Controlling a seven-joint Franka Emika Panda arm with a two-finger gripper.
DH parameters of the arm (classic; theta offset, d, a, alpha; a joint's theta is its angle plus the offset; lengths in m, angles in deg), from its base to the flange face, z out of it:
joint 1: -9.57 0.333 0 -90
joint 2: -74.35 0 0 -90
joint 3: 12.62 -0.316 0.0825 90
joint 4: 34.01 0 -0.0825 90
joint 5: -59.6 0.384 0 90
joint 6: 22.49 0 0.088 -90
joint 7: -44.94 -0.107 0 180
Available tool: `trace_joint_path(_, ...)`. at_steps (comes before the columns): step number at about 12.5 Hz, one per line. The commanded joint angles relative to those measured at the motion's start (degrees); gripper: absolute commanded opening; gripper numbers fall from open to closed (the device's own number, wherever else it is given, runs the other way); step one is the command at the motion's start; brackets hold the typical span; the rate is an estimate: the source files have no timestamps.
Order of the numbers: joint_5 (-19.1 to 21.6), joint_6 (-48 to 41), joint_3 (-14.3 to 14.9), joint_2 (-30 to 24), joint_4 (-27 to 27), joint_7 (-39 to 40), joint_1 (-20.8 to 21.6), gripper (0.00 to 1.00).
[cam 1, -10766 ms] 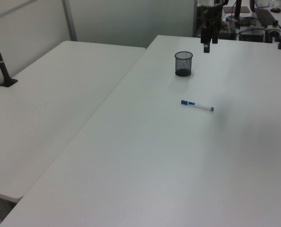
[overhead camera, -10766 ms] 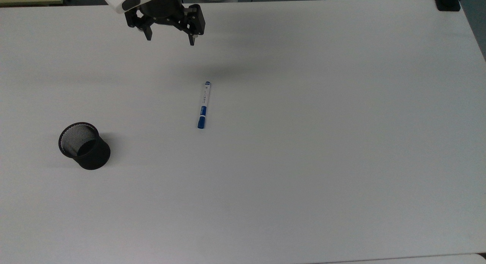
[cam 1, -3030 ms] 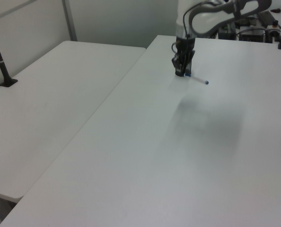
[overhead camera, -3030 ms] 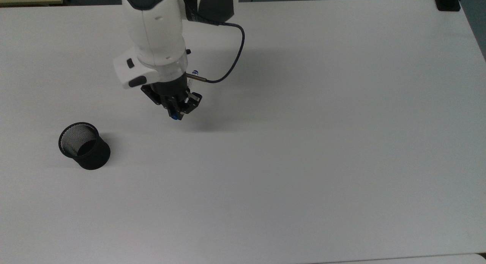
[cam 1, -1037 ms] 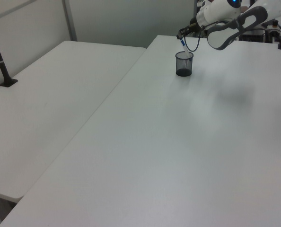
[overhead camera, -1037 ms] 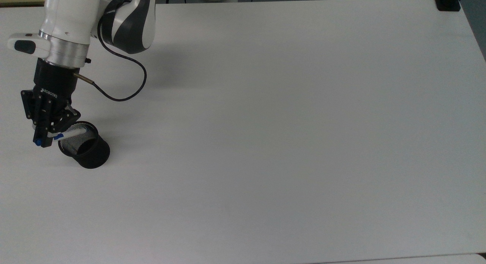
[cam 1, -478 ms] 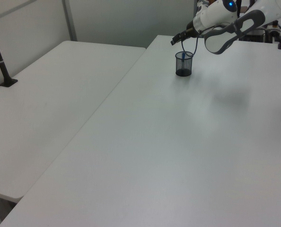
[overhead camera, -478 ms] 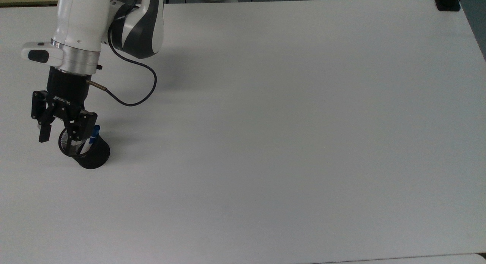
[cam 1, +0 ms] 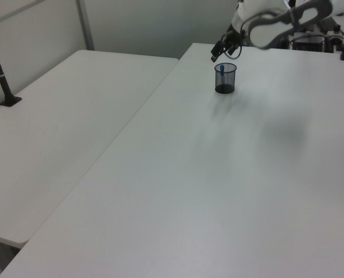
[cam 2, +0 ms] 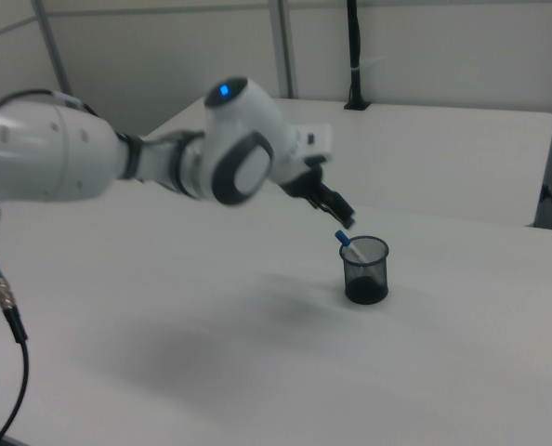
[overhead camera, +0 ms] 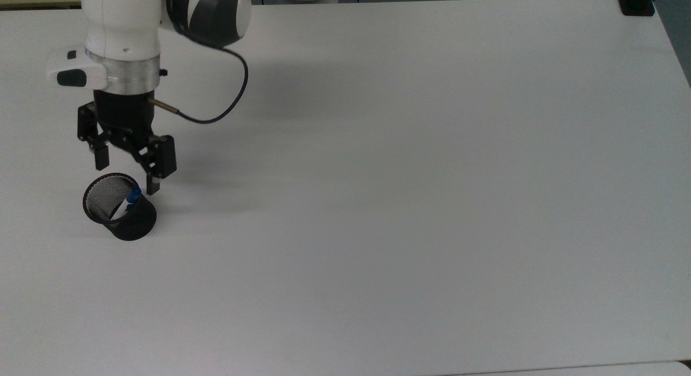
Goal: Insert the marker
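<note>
On the top view's left side of the broad white tabletop (overhead camera: 410,203) stands a black wire-mesh cylindrical cup (overhead camera: 120,207), upright, with its open mouth facing up; inside it rests the slim white-barrelled marker with a blue cap (overhead camera: 129,197), leaning against the rim on the top view's right side of the mouth, its blue cap poking just above the edge while the rest of the barrel drops down into the cup; in the right view the blue cap (cam 2: 342,238) sticks out past the rim on the right view's left, and the white barrel slants down into the dark cup (cam 2: 364,270); in the left view a spot of blue (cam 1: 222,68) shows within the cup (cam 1: 224,78), which stands near the far end of the table (cam 1: 218,191). Just above and beyond the cup in the top view hangs the black two-finger gripper (overhead camera: 127,173) of the white robot arm (overhead camera: 123,35); its jaws are spread wide with nothing between them, one finger (overhead camera: 101,157) just beyond the far edge of the cup's mouth and the other (overhead camera: 154,184) close by the rim on the top view's right, apart from the marker; a dark cable (overhead camera: 216,103) loops from the wrist out to the top view's right.
</note>
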Motion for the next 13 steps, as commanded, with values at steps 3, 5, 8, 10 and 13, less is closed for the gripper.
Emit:
trace_joint_path(3, 5.3, -36.0, -1.7, -8.1, -4.4, 0.7, 8.0, 1.00)
trace_joint_path(5, 5.3, -43.7, -1.7, -9.9, -4.4, 2.3, 11.1, 1.00)
trace_joint_path(8, 5.4, -47.9, -1.7, -14.9, -2.0, 6.5, 13.6, 1.00)
trace_joint_path(10, 5.4, -48.9, -1.7, -15.5, -0.8, 6.8, 14.2, 1.00)
trace_joint_path(13, 5.6, -49.4, -1.0, -18.6, 0.2, 9.6, 13.0, 1.00)
